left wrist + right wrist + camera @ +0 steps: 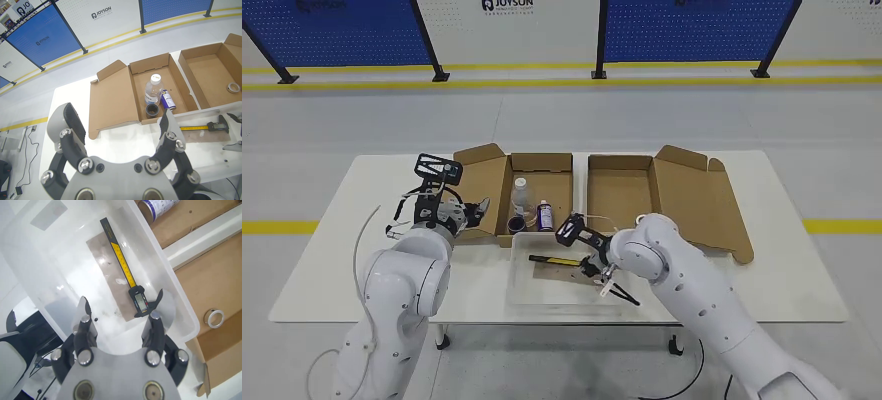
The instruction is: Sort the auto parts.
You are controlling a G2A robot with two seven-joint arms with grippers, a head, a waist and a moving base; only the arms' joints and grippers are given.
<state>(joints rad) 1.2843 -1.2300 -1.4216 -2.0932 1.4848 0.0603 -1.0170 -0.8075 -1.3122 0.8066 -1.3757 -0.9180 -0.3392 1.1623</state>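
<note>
A digital caliper [554, 261] [122, 262] with a yellow scale lies in the clear plastic tray [517, 292] [170, 264]. My right gripper [590, 264] [122, 296] hovers open just over the caliper's display end, holding nothing. The left cardboard box [560, 165] [136, 98] holds a water bottle [520, 192] [154, 91], a blue can [544, 214] [168, 99] and a black ring [516, 224] [152, 110]. My left gripper [474, 212] [117, 109] stands open and empty beside that box's flap. A silver ring [232, 87] [215, 319] lies in the right box [622, 195].
Both boxes sit at the back of the white table [362, 270] with their lids folded outward. The tray is in front of them, at the near edge. Bare tabletop lies at the far left and far right.
</note>
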